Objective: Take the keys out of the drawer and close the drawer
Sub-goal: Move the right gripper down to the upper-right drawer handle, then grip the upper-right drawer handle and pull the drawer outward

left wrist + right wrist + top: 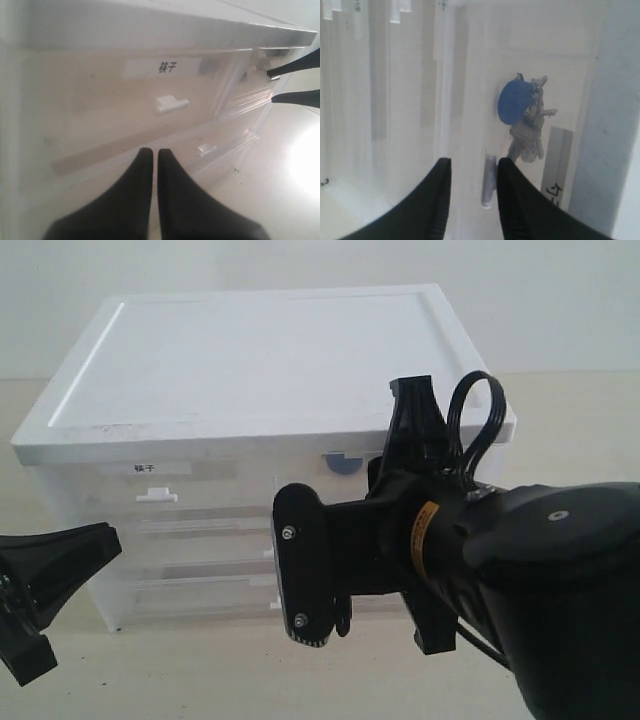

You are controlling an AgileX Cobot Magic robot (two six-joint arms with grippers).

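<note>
The drawer [318,483], the right one of the narrow pair, is pushed in, its frosted front [540,60] filling the right wrist view. Through that front the keys [527,132] show as a silver bunch with a blue fob [511,102]; the fob [341,462] also shows faintly from outside. My right gripper [472,162] is open right at the drawer front, its small tab handle [489,181] between the fingers, close to one of them. In the exterior view the right gripper [408,425] is up against the drawer. My left gripper [152,151] is shut and empty, low before the cabinet.
The white cabinet [250,350] has a flat lid. Its left narrow drawer [100,100] carries a bold black label [167,66] and a white tab [171,103]. Full-width drawers [190,540] sit below. The left gripper [95,548] hangs at the cabinet's lower left.
</note>
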